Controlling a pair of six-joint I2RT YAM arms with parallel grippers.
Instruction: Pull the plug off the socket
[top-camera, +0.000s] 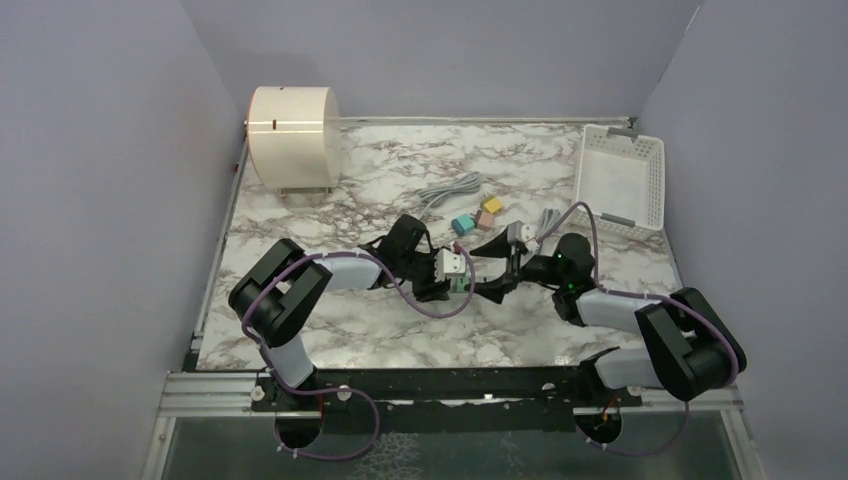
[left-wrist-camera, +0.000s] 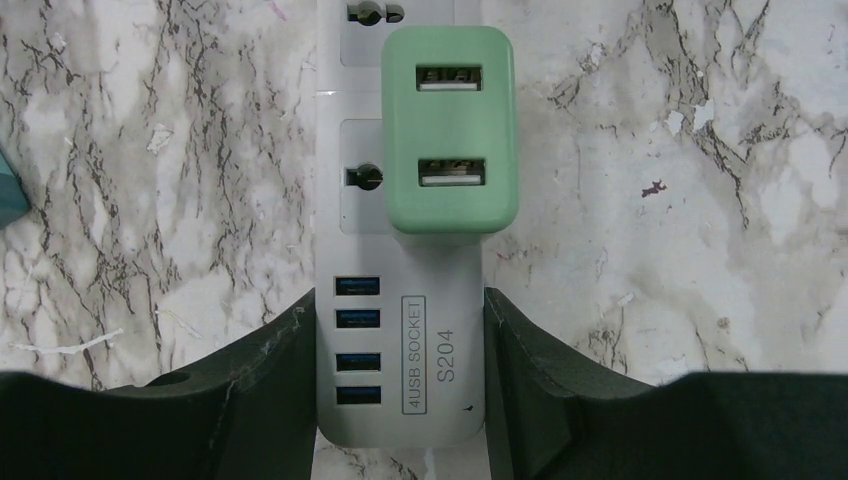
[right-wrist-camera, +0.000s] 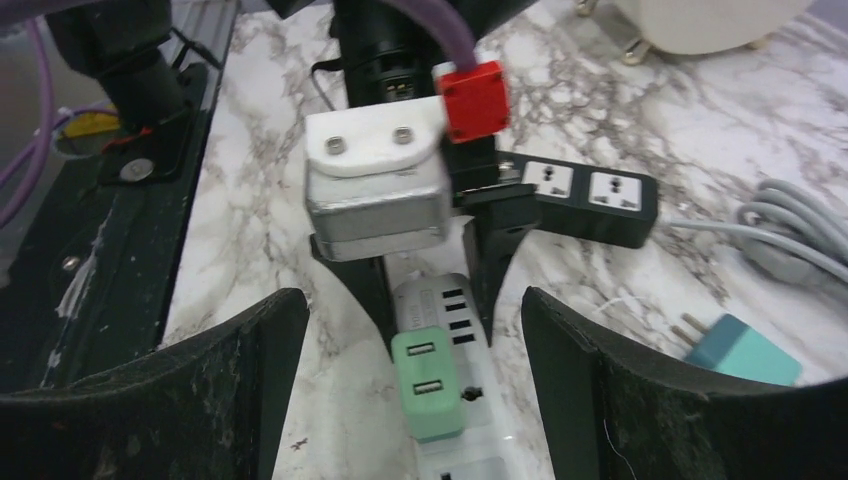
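- Across the marble bench (top-camera: 350, 330), a cream drum (top-camera: 293, 135) stands at the far left corner and a white basket (top-camera: 620, 180) at the far right.
- Left fingers (left-wrist-camera: 250, 390): clamped on the USB end of the white socket strip (left-wrist-camera: 400, 380), one finger against each long side.
- Right fingers (right-wrist-camera: 230, 380): spread wide apart, one on each side of the white socket strip, touching neither it nor the plug.
- Black socket strip (right-wrist-camera: 590, 200): flat on the bench, just beside the left wrist.
- Grey cable (right-wrist-camera: 800, 230): coiled near the black socket strip.
- Green plug (left-wrist-camera: 450, 130): seated in the white socket strip, two USB slots facing up, just beyond the left fingers.
- Teal plug (right-wrist-camera: 745, 350): loose on the bench, prongs showing, near the grey cable.
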